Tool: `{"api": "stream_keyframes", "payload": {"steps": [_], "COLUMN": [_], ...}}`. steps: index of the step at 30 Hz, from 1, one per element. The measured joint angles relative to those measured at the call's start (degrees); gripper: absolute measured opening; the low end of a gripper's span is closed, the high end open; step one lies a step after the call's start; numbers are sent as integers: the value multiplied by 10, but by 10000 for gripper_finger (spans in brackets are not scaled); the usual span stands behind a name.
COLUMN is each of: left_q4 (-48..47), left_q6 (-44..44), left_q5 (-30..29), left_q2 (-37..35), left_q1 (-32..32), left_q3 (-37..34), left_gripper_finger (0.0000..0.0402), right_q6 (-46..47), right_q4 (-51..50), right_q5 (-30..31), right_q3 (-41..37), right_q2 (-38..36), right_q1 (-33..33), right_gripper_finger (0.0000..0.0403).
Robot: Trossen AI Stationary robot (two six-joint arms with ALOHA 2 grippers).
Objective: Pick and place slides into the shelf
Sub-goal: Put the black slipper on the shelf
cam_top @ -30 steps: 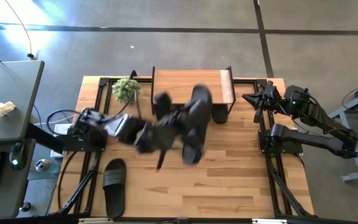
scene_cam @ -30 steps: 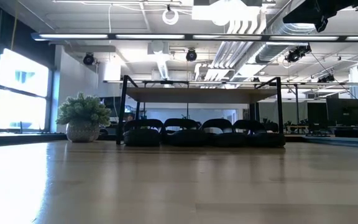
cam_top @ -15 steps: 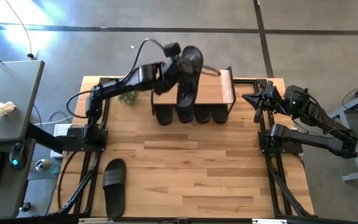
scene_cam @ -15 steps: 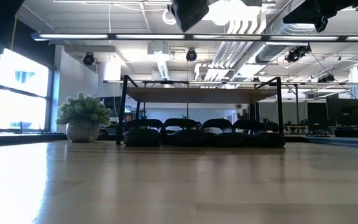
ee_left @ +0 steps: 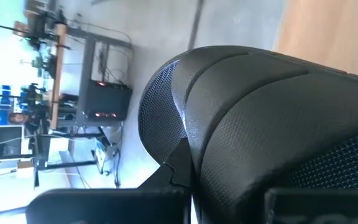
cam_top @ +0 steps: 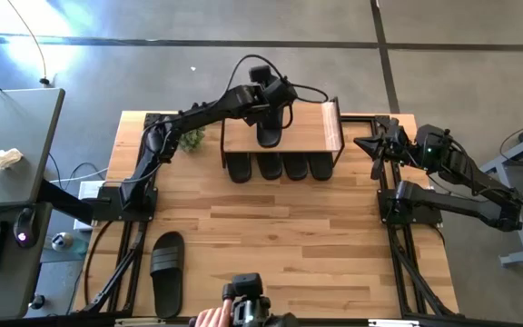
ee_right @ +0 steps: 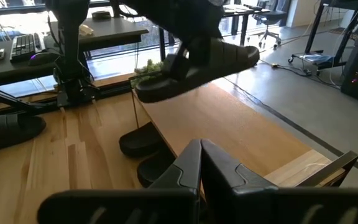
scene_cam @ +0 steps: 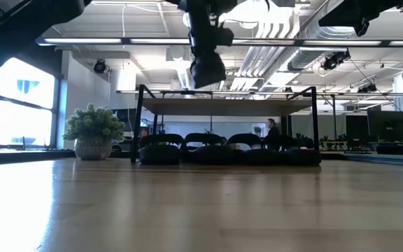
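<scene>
My left gripper [cam_top: 272, 102] reaches over the shelf [cam_top: 311, 127] and is shut on one black slide [cam_top: 269, 129], which hangs just above the light plank top [ee_right: 241, 134]. In the low view the slide [scene_cam: 207, 68] is above the shelf [scene_cam: 226, 106]. Several slides [cam_top: 280, 168] stand in a row under the shelf on the table. Another slide [cam_top: 166, 272] lies sole down near the table's near left corner. My right gripper [ee_right: 201, 165] is shut and parked at the table's right edge. My left gripper holds the slide at its wide strap [ee_right: 180, 62], pinched between the two fingers, which come from above. The slide [ee_left: 260, 118] fills the space between the fingers, so the exact contact is hidden. It is lifted clear, roughly level, lengthwise from far to near.
A small potted plant [cam_top: 185, 133] stands left of the shelf. A person's hand [cam_top: 211, 318] with a dark device [cam_top: 248, 304] shows at the table's near edge. Bare wood lies between the shelf and the near edge.
My left arm has swung from above the table's middle up and toward the far edge, carrying the slide over the shelf, then lowered it toward the plank top. A person's hand with a device has come in at the near edge.
</scene>
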Motion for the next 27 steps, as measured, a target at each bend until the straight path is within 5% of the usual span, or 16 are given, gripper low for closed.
{"api": "stream_keyframes", "payload": {"steps": [19,27], "left_q4": [-49,-66], "left_q6": [-51,-51], "left_q5": [2,64], "left_q2": [54,54], "left_q1": [0,0], "left_q3": [0,0], "left_gripper_finger": [2,31], "right_q6": [0,0], "right_q4": [-4,-4], "right_q5": [0,0], "right_q3": [0,0], "right_q2": [0,0], "right_q1": [0,0], "right_gripper_finger": [0,0]}}
